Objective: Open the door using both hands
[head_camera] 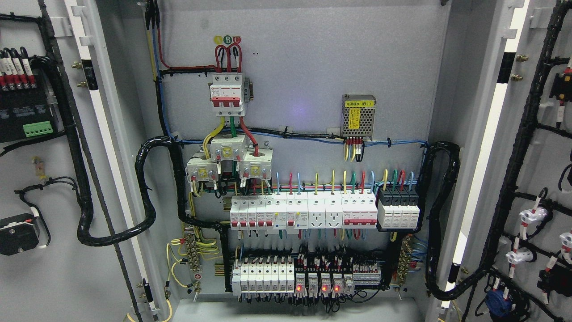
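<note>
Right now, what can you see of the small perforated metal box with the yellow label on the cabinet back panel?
The small perforated metal box with the yellow label sits upright on the grey back panel, right of the red-handled three-pole breaker. Its silver casing is mesh-punched; a yellow strip runs across its top and a yellow sticker down its front left. Red, yellow and black wires leave its underside. No hand shows.

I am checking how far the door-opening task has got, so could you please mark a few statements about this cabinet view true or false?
1. Both cabinet doors are swung open. True: the left door and right door show their wired inner faces.
2. A robot hand grips the right door. False: no hand is in view.
3. Small red lights glow along the bottom row. True: on the relays.
4. The metal power supply box sits at the cabinet's lower left. False: it is mounted at the upper right of the back panel.
</note>
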### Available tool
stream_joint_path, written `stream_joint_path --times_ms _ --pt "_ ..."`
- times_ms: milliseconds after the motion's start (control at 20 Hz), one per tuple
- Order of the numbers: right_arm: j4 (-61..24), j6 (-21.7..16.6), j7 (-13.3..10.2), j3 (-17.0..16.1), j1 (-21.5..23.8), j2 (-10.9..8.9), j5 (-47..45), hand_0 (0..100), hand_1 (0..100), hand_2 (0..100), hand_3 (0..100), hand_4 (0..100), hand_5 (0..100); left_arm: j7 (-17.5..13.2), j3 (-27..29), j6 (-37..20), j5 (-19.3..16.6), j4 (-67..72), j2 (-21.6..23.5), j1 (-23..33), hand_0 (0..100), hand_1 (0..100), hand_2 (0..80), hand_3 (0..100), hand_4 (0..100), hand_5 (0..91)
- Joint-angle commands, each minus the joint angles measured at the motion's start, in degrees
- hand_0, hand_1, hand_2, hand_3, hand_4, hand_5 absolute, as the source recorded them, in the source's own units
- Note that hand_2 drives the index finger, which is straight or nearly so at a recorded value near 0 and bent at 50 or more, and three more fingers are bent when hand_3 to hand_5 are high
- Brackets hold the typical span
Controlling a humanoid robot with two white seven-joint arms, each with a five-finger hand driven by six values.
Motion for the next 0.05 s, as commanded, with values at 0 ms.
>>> stream_joint_path --times_ms 0 --pt "9.77 1.16 -0.01 -0.42 -0.2 2.22 0.23 8 13 0 0 0 0 0.08 1.65 1.2 -0.04 3.59 -1.35 -0.17 12 56 0.0 0 0 0.0"
